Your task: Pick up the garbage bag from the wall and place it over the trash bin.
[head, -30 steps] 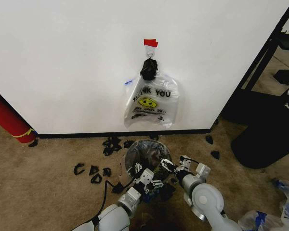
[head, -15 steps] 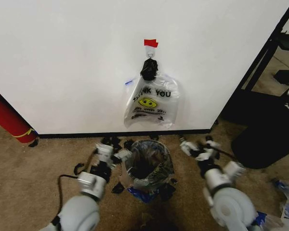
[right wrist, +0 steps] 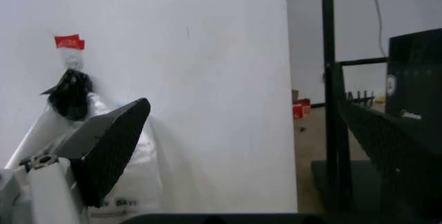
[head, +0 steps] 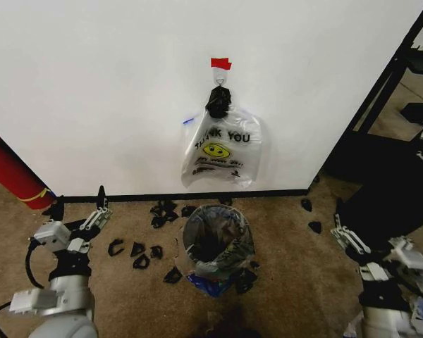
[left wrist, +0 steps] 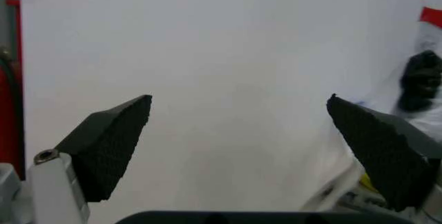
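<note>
With the bag [head: 218, 243] already draped over the bin [head: 213, 280], its rim folded outward around the black mouth and its blue-printed patches bunched low at the front, the placing step looks finished or nearly so. The bin stands on the carpet [head: 127, 296] just in front of the wall [head: 92, 91], directly under the clear "THANK YOU" bag [head: 222, 151] that hangs from a black bundle [head: 218, 102] below a strip of red tape [head: 221, 63].

Both arms are drawn well out to the sides. The left gripper [head: 81, 211] sits far left of the bin, near the baseboard [head: 127, 197], its jaws spread wide and holding nothing; the left wrist view shows its two dark pads [left wrist: 111, 149] parted with bare wall between them. The right gripper [head: 345, 236] is well off to the right, and the right wrist view shows it likewise wide open and empty, facing the wall's edge and a black stand [right wrist: 332, 94].

As a judgement, the step in hand is release and retreat. Any further move would call only for a check that the rim sits evenly all round; the near side looks slack, so a tuck there may be needed.
</note>
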Controlling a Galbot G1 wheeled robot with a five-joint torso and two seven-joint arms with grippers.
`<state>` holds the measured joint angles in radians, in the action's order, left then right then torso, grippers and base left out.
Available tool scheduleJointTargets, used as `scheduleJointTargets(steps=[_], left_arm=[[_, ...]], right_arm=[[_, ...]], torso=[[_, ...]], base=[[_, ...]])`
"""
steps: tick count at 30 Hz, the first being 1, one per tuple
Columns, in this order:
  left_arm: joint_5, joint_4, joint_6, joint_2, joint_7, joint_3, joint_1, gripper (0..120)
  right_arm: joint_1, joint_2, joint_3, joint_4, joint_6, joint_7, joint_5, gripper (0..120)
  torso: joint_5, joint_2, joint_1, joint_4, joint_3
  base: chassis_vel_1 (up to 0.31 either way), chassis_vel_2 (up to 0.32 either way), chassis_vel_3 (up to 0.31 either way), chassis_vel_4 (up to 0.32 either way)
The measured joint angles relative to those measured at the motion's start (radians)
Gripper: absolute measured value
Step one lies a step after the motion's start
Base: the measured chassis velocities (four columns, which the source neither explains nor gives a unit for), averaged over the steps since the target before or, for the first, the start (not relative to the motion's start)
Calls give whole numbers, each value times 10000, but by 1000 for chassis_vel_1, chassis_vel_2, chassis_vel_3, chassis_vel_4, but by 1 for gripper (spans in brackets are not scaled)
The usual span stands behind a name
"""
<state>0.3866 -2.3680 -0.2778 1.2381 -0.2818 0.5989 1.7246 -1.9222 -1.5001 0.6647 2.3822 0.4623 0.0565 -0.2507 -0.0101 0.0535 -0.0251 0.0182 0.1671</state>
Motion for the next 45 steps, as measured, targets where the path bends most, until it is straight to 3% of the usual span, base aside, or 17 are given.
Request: scheduleJointTargets(steps=[14,25,45], left_arm=[[-923,320,-42,-79,-74,-723,77,100],[-588,465,-31,-448,-61,-710,-159,100],[-1086,719,-52,-272,-91,-975,-155,100]], right_arm=[[142,-640,-903,-71,-465,418,1105,100],[276,-606,-1031,139,-1001,686,1391,100],[376,-639,-1339,2,-1449,626,1711,100]], torso=[[0,-2,-2,-1,2],[0,-2,-2,0,2],[0,-2,-2,-1,2]], base=[[0,0,0,0],[0,0,0,0],[0,0,0,0]])
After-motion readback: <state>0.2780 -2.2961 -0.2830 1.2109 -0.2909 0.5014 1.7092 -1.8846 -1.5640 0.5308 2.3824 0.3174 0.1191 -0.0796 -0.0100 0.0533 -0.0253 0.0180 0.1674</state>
